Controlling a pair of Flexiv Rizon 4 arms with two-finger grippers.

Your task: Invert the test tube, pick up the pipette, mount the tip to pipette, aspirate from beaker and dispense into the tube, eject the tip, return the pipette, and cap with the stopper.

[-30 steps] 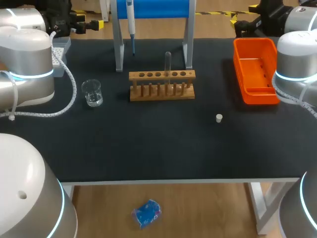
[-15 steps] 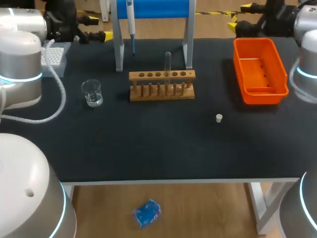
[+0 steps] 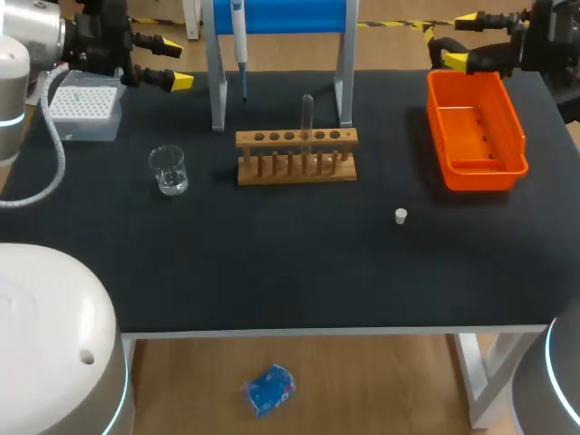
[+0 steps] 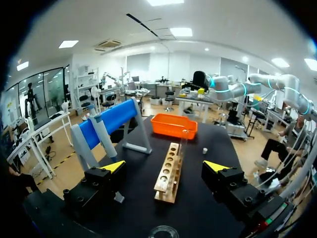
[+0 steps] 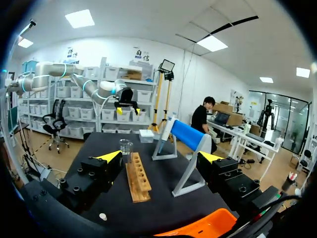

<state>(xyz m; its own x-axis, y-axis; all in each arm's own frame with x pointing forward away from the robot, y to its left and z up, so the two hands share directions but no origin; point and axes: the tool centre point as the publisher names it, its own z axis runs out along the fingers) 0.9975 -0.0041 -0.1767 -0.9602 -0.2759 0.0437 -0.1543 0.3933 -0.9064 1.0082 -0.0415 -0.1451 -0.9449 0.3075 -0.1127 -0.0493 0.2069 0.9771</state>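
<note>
Head view: at the far left corner of the matte black counter (image 3: 272,272), the left arm (image 3: 27,36) is seen with its jaws held wide apart, and nothing is gripped between the yellow-tipped fingers (image 3: 181,82). Beside them a white, rectangular tip box (image 3: 83,109) with a gridded top is set on the counter. Nearer the front, a small beaker (image 3: 169,169) of clear glass, a squat upright cylinder, is placed to the left of the rack.

A slim pipette (image 3: 238,41) is hung from a stand (image 3: 281,18) made of grey legs and a blue crossbar. Its long axis is kept vertical and its narrow end is pointed down at the counter.

In front of the stand, a long wooden rack (image 3: 296,156) is laid crosswise, with a row of round holes along its top board and pegs below. The test tube (image 3: 307,113), a narrow cylinder of clear glass, is held upright in the rack just right of its middle. Its long axis is vertical and its upper end appears rounded.

A small white stopper (image 3: 401,216) is left alone on the counter, well apart from the rack, towards the front right. An orange plastic tray (image 3: 507,127), rectangular with smooth walls, is set at the far right.

Above the tray's far corner, the jaws of the right arm (image 3: 548,41) are likewise spread apart and hold nothing.

In the left wrist view, the rack (image 4: 168,173) is seen ahead of the parted fingers (image 4: 115,166).
</note>
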